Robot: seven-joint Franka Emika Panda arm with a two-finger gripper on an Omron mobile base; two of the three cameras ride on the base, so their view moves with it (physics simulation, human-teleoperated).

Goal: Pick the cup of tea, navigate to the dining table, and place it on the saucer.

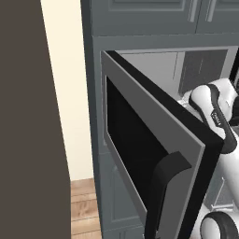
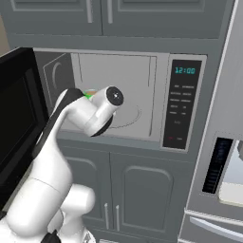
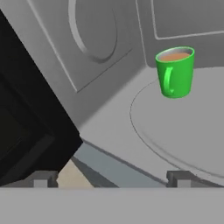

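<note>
The cup [image 3: 175, 72] stands upright on the far part of the round turntable [image 3: 183, 131] inside the open microwave [image 2: 118, 95], brown tea showing at its rim and its handle turned toward the hand camera; in the right base view only a sliver of green [image 2: 88, 95] peeks out behind the arm's wrist. The gripper [image 3: 111, 179] sits at the mouth of the cavity, low and to one side of the cup, with the two finger tips [image 3: 41, 179] set wide apart at the bottom of the hand view and nothing between them, so the jaws are spread and empty, well apart from the cup. The door [image 1: 154, 158] hangs swung out beside the arm, its dark window and curved handle filling the left base view. The control panel [image 2: 182, 102] shows to the right of the cavity. This looks like the first step, the reach for the pick: the cup is not yet grasped, and neither the table nor the saucer is in view. The next move, I judge, calls for carrying the hand deeper into the cavity and across toward the cup, lining the spread jaws on its body while keeping clear of the door and the cavity walls, then closing without tipping the tea
</note>
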